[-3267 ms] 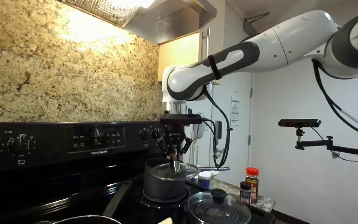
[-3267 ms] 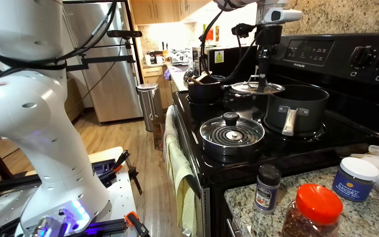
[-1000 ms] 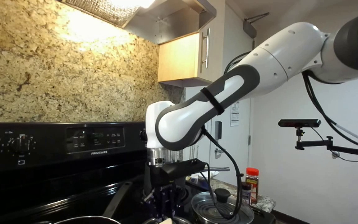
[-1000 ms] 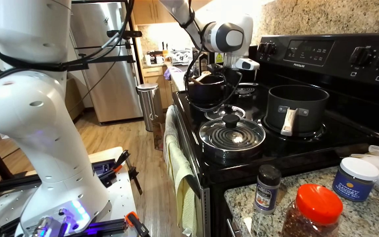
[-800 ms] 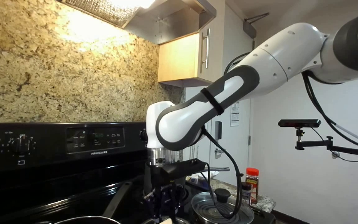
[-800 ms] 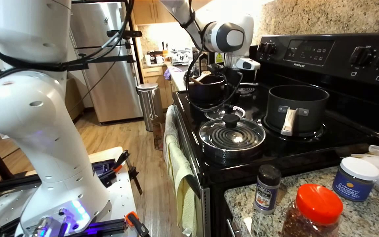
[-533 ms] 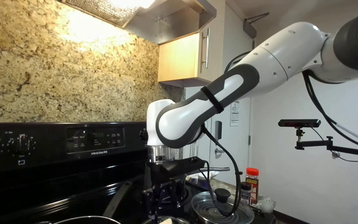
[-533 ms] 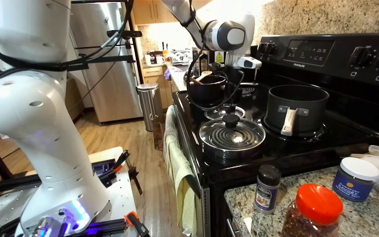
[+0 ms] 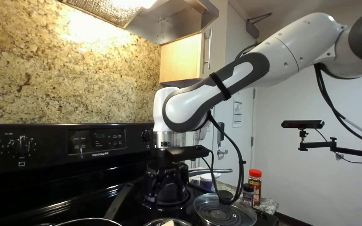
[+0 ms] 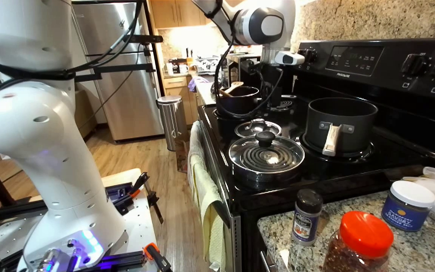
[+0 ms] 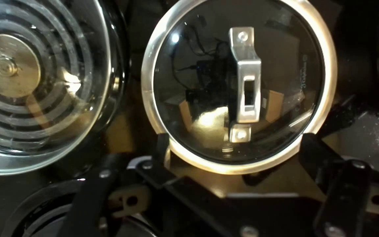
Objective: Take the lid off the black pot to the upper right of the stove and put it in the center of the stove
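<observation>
The lid (image 10: 258,129), round glass with a metal rim and a silver strap handle, lies flat on the middle of the stove (image 10: 395,151). From above, in the wrist view, the whole strap handle of the lid (image 11: 192,98) shows free. My gripper (image 11: 235,138) is held above it with its jaws wide apart and nothing between them. Its black fingers (image 11: 162,144) overlap the near rim in that view, though the arm is clearly higher. Uncovered, the black pot (image 10: 340,130) stands on a burner with its silver handle outward; in the opposite exterior view the gripper hides much of it.
Close beside the lid, a wider glass lid (image 10: 266,160) with a black knob covers the front burner. Behind is a dark pot (image 10: 240,104) holding wooden spoons. A pan handle (image 9: 118,201) crosses the cooktop. Seasoning jars (image 10: 307,217) stand on the counter.
Some three seconds ago the lid hung from my gripper beside the pot. One second ago it was down on the stove; since then the jaws have opened and the arm has risen.
</observation>
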### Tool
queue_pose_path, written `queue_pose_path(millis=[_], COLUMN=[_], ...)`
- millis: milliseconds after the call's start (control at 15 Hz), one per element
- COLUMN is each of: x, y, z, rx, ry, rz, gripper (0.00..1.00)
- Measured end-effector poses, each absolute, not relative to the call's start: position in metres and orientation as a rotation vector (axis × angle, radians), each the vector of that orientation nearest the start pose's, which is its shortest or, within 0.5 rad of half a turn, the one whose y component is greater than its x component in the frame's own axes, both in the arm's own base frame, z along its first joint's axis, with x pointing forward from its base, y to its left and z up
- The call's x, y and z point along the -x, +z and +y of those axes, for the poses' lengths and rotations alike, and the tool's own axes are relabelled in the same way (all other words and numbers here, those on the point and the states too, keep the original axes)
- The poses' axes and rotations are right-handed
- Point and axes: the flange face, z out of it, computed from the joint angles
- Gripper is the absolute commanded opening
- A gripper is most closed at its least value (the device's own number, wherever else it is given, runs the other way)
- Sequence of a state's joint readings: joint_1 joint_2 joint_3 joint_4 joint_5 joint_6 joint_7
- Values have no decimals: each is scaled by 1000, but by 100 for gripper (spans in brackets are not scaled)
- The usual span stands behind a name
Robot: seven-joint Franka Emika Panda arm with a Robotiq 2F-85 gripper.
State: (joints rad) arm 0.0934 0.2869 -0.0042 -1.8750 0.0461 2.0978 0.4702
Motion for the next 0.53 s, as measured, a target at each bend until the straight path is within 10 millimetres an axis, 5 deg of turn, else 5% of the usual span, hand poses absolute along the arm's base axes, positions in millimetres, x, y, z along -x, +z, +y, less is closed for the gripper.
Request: queue_pose_path(millis=[533], x=[-586], y=[375], z=[23], rx=[3016], ry=[43], rz=[752], gripper=[100])
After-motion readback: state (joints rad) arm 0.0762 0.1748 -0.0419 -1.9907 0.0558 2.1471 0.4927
